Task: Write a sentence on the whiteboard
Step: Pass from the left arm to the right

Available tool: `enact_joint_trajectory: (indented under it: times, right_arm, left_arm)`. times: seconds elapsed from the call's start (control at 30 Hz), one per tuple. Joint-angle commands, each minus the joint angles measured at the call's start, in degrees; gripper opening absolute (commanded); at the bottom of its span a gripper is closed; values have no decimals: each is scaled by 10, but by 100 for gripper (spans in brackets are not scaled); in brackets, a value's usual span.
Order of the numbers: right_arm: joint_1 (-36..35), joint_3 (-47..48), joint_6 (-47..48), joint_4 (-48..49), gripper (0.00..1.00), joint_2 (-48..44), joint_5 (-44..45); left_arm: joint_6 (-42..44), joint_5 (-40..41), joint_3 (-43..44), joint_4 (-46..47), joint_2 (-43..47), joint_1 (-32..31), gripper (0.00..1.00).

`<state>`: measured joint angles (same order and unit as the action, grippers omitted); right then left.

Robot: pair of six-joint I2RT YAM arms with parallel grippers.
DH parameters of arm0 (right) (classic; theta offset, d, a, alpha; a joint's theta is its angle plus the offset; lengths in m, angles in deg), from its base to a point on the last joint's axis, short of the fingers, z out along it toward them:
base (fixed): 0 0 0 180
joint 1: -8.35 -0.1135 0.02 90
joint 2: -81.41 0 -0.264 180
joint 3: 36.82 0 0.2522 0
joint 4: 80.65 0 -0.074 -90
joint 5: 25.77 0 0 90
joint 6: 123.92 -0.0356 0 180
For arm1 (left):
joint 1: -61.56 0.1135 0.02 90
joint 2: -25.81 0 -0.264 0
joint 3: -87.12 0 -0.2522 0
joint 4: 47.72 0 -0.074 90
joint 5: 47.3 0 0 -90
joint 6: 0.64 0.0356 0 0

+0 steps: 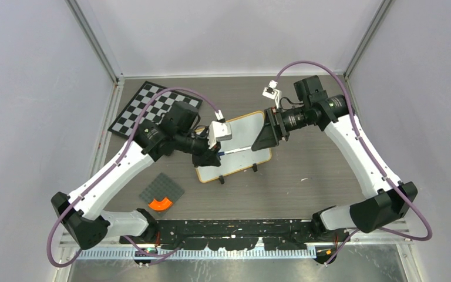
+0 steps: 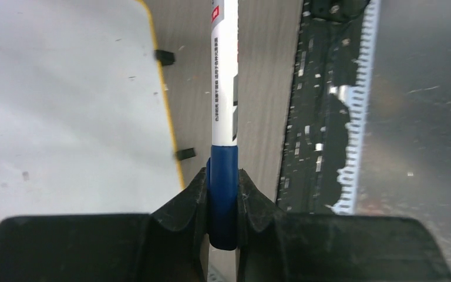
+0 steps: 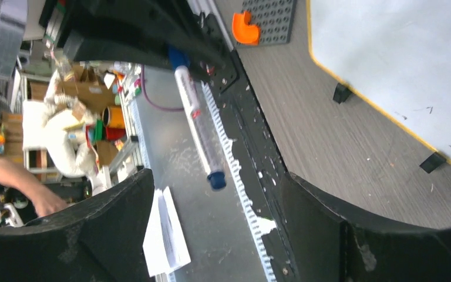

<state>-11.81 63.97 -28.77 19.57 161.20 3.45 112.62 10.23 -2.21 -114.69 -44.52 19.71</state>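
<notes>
Marker (image 2: 224, 88) pinched in left fingers (image 2: 191, 205) near whiteboard (image 1: 243, 132); right fingers (image 3: 111, 223) spread.

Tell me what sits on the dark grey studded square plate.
An orange curved block rests at the near corner of the dark grey studded plate. The other studs show bare; only the patch beneath the block is hidden.

Checkered chessboard (image 1: 155, 106) far left, grey studded baseplate (image 1: 162, 189) nearer; orange piece (image 1: 160, 204) on it
</notes>
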Motion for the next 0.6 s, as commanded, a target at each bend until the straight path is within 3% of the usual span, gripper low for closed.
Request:
enact_joint_trajectory:
  times: [0.0,0.17,0.37,0.57]
  right_arm:
    - [-3,-33,-177,183,83,-45,27]
    - [-23,-43,-214,209,82,-33,15]
    - [-62,-46,-238,234,65,-22,6]
    - [-72,-43,-275,269,57,-18,-4]
  left_arm:
    - [-119,-102,20,43,-5,16,0]
    - [-167,-141,12,82,-4,41,0]
    - [-173,-147,6,88,-12,42,0]
    - [-178,-147,6,93,-19,41,0]
